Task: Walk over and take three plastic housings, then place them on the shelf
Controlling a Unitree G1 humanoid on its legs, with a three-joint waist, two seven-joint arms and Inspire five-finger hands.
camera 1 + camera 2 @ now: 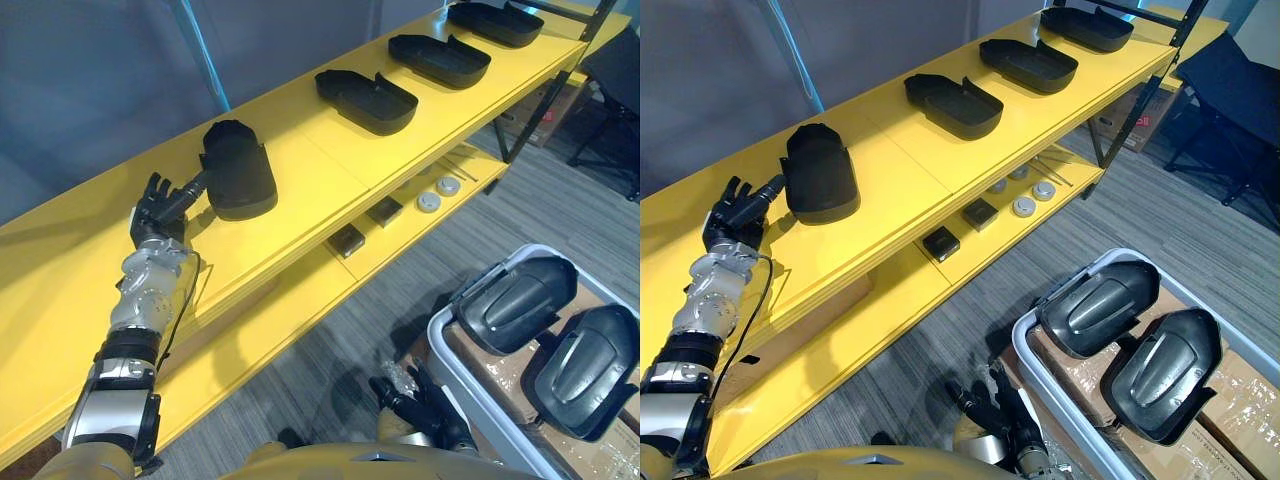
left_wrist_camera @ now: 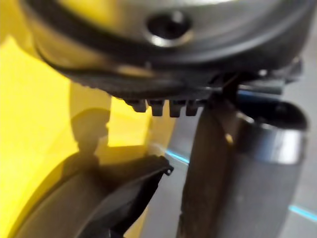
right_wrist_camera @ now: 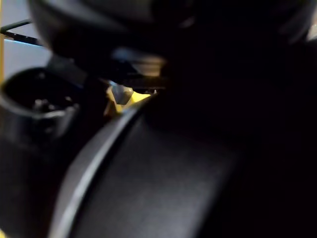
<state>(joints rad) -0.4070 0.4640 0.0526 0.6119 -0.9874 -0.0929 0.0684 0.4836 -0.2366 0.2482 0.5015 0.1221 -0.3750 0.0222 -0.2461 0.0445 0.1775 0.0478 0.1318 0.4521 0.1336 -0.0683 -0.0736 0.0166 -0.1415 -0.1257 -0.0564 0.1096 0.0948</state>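
Yellow shelf point(image 1: 300, 175): long top board carrying four black plastic housings in a row, the far three point(image 1: 366, 100) well apart from each other. Grey bin point(image 1: 440, 345), on the floor: two more housings point(image 1: 515, 300), domes up. Nearest housing point(image 1: 238, 170): dome up, set back from the front edge. Left hand point(image 1: 155, 212): fingers straight, tips clear of it on the left, only the thumb reaching to its left side, nothing gripped. Right hand point(image 1: 992, 402): low beside the bin, fingers loose, empty. Handling advice: draw the left fingers straight back, no sideways drag, so the piece does not shift.
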